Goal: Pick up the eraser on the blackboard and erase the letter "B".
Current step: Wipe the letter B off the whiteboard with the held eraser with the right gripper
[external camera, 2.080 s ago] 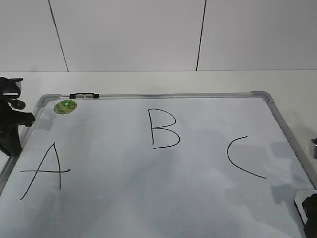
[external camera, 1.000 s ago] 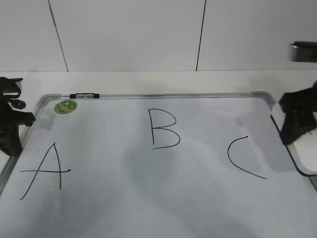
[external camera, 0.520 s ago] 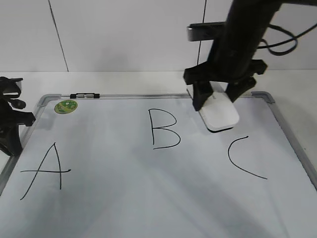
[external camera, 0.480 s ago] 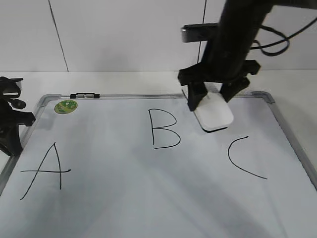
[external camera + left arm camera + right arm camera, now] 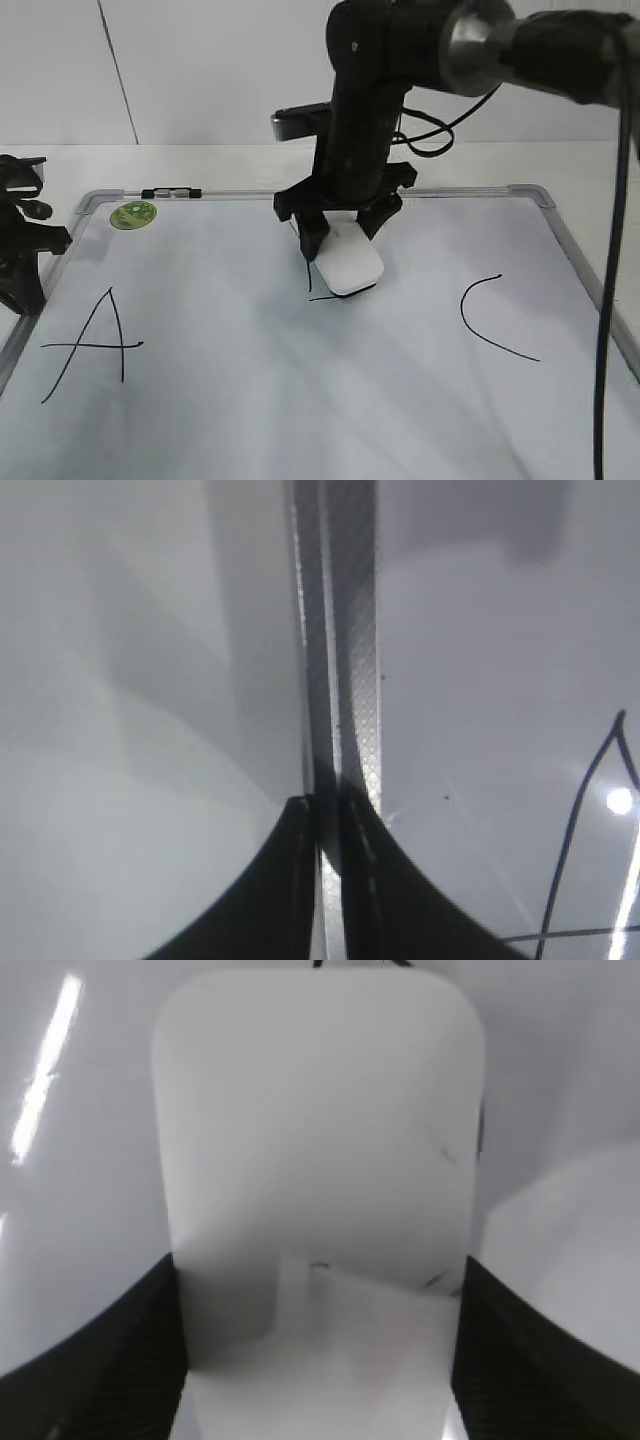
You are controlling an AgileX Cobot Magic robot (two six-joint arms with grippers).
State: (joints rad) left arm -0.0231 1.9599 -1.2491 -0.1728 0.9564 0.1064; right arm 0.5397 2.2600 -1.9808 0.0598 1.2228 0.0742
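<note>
White plastic filled the space between the right gripper's (image 5: 341,226) jaws: it was pinching the eraser (image 5: 348,265) by its long sides, the block jutting out below and ahead of the fingers and resting on the letter "B" (image 5: 312,283). Only the lower stem and bottom stroke showed, poking out to the left of and beneath the block, on the blackboard (image 5: 300,400). To finish well, I judged the felt should stay flat and pressed evenly, swept toward those remaining strokes, keeping clear of the "C" (image 5: 492,318) off to its right. The left gripper (image 5: 325,880) sat at the board's far-left frame (image 5: 345,660), jaws pressed nearly together with the rail beneath them.
</note>
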